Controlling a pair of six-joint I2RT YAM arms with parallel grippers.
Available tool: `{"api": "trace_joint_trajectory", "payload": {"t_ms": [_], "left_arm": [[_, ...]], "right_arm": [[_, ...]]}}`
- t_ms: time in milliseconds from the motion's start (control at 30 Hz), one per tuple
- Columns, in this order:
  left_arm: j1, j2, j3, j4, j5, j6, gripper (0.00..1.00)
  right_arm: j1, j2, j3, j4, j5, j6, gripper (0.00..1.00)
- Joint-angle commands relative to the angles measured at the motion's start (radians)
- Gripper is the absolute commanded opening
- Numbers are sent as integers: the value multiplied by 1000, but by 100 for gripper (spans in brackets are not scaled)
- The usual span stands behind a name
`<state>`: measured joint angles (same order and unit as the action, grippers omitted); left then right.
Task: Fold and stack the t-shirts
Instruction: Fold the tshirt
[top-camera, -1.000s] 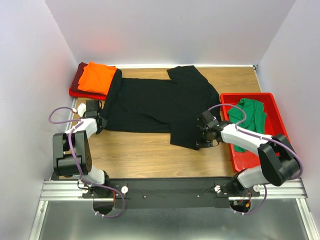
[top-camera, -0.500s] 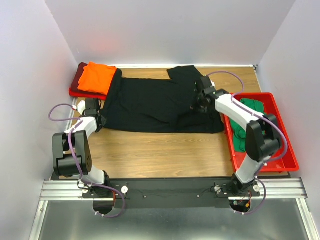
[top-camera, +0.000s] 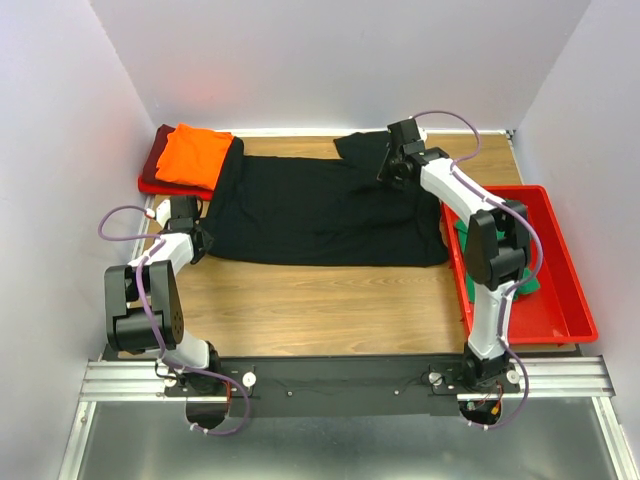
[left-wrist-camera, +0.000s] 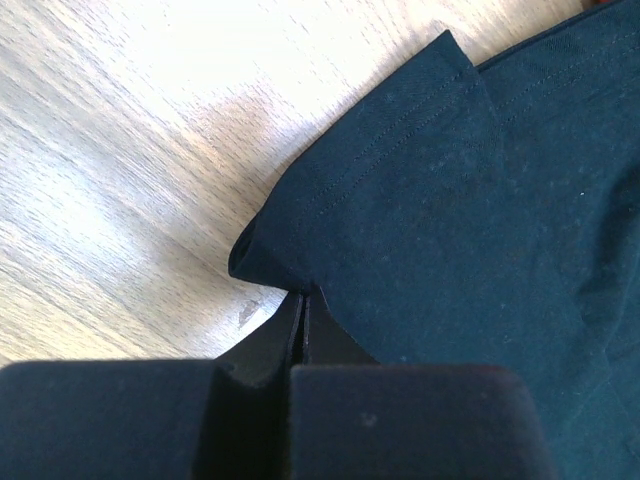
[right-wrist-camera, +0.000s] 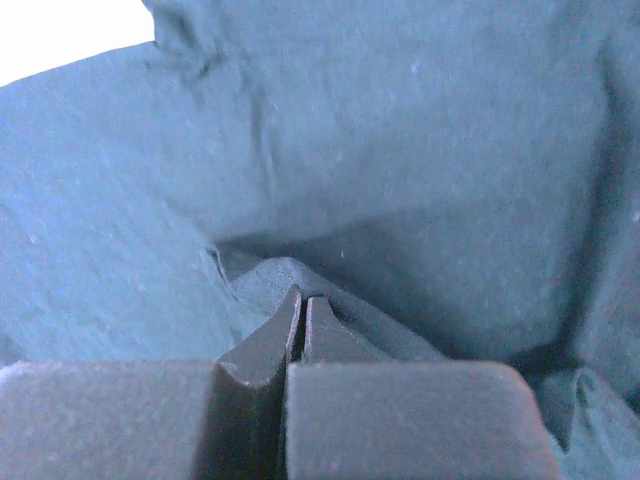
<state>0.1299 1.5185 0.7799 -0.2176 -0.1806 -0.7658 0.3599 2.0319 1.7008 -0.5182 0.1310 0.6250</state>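
Over the last second the right gripper (top-camera: 392, 170) has swung from the near right part of the soft black short-sleeved t-shirt (top-camera: 310, 205) out toward the far edge of the wooden table (top-camera: 300, 290), and the flap that hung toward the near edge is now folded in, leaving the shirt's near edge straight. That claw is clenched on a raised ridge of the black cloth near the far sleeve. The left gripper (top-camera: 193, 238) is clamped on the shirt's near left corner, a bunched hem at its tips, close to the table's left edge. The shirt lies spread across the middle of the table. In the far left corner a folded bright orange t-shirt (top-camera: 193, 153) rests on a dark red t-shirt (top-camera: 155, 160). Along the right edge, a green t-shirt (top-camera: 459, 236) lies in a red rectangular plastic bin (top-camera: 560, 290), largely hidden by the right arm.
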Motion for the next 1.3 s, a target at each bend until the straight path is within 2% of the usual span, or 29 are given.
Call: {"api": "trace_joint_trajectory", "payload": {"t_ms": [0, 300, 567, 600, 633, 700, 733, 800, 1100, 1133, 1267], "left_arm": [[5, 5, 21, 24, 18, 14, 0], [4, 0, 9, 27, 15, 11, 0], [4, -6, 10, 27, 20, 14, 0], [4, -6, 12, 27, 21, 17, 0], [4, -6, 15, 24, 23, 23, 0], [4, -7, 18, 24, 30, 26, 0], [4, -7, 19, 23, 33, 28, 0], [4, -9, 19, 23, 47, 30, 0], [4, -8, 10, 43, 90, 25, 0], [4, -6, 9, 43, 92, 25, 0], [4, 0, 9, 44, 107, 28, 0]], "right_arm": [[-6, 36, 60, 46, 47, -25, 0], [-4, 14, 5, 171, 45, -33, 0], [-9, 30, -13, 175, 97, -44, 1], [-10, 24, -27, 173, 108, -45, 8], [-16, 1, -55, 173, 122, -48, 32], [-25, -33, -93, 169, 130, -51, 55], [-29, -82, -114, 161, 143, -51, 74], [-30, -148, -198, 138, 169, -47, 81], [-30, -521, -637, 81, 111, 96, 65], [-29, -544, -708, 80, 110, 108, 65], [-29, -625, -817, 73, 128, 151, 64]]}}
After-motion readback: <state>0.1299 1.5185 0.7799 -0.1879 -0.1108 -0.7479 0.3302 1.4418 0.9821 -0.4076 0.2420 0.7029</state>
